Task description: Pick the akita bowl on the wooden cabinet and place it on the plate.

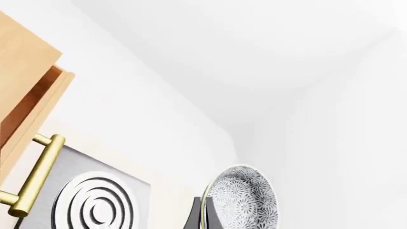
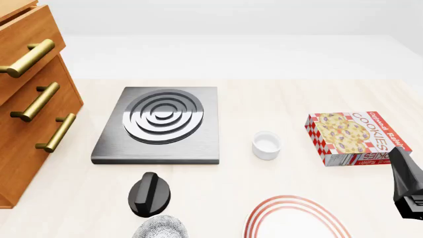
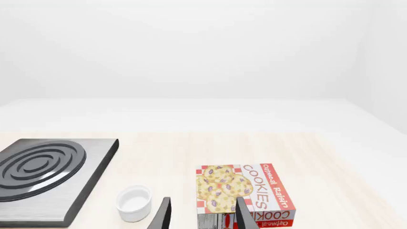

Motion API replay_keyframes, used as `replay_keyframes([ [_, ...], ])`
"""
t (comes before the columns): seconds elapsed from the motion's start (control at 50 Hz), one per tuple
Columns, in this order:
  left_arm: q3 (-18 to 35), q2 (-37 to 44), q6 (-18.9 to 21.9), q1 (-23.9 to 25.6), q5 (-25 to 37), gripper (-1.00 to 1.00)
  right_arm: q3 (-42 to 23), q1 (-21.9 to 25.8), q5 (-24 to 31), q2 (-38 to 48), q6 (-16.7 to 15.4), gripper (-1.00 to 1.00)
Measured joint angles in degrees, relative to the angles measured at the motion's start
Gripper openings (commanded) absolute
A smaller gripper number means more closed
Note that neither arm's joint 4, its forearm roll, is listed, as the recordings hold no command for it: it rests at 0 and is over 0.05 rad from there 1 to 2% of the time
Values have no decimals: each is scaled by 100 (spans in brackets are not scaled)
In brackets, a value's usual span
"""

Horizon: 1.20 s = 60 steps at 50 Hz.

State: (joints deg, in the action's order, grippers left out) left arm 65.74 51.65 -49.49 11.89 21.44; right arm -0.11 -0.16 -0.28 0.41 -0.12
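The akita bowl, white with a fine grey speckled pattern, hangs tilted in my left gripper, whose dark fingers are shut on its rim. In the front view another such bowl's top shows at the bottom edge, just under the black stove knob. The plate, white with red rings, lies at the front edge to the right of that bowl, cut off by the frame. The wooden cabinet stands at the far left. My right gripper is open at the right edge, holding nothing.
A grey stove slab with concentric rings lies beside the cabinet. A small plain white bowl stands right of it. A red cookie box lies flat just beyond my right gripper. Brass handles stick out from the cabinet drawers.
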Motion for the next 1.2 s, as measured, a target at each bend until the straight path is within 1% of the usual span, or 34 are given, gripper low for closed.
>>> replay_keyframes([
  [0.38,-285,228,123,465,-111,-100,0,0,0,0,0,100],
  [1.2,-496,436,391,1151,-122,-100,0,0,0,0,0,100],
])
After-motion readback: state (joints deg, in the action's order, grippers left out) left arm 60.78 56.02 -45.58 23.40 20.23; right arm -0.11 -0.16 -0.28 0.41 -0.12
